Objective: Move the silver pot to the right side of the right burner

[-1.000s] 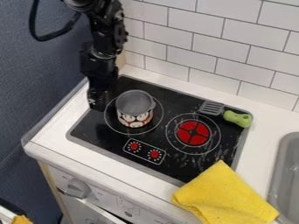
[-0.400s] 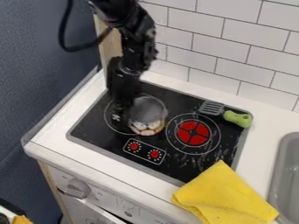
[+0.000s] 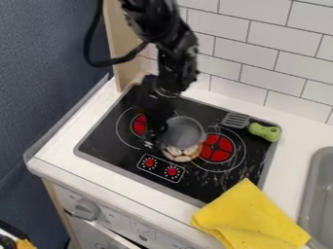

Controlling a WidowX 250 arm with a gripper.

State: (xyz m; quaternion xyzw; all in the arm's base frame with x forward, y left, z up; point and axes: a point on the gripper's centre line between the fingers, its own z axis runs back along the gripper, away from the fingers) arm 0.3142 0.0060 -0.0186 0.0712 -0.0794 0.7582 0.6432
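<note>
While the gripper (image 3: 153, 135), spread or pinching I cannot tell, is moving rightward, the silver pot (image 3: 185, 133) just beside it is travelling toward its goal beyond the right burner (image 3: 220, 149).

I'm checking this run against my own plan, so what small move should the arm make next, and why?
Probably guide the pot a little toward the picture's right with the gripper at its left side. The pot sits between the two burners, overlapping only the left edge of the right burner, while its goal is that burner's right side.
</note>
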